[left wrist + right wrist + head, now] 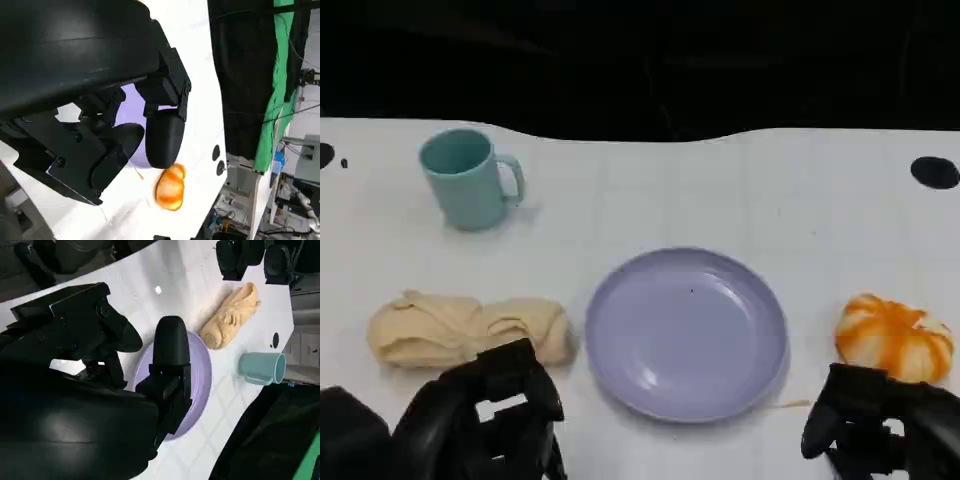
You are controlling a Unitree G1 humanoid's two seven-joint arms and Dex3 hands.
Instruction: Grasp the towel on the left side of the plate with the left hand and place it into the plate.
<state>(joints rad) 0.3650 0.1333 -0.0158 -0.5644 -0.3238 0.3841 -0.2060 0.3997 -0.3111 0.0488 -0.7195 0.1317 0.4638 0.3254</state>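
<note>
A rolled beige towel (468, 328) lies on the white table just left of the lavender plate (686, 333). The right wrist view shows the towel (231, 315) beside the plate (200, 374) too. My left hand (485, 415) hovers at the near edge, just in front of the towel, fingers nearly shut and holding nothing. In the left wrist view its fingers (162, 135) are nearly shut over the plate (131, 107). My right hand (880, 420) is low at the near right, open and empty, in front of an orange toy pumpkin (893, 336).
A teal mug (470, 178) stands at the far left behind the towel. The orange pumpkin (171, 187) sits right of the plate. The table's far edge meets a dark backdrop. A black hole (933, 172) marks the far right of the tabletop.
</note>
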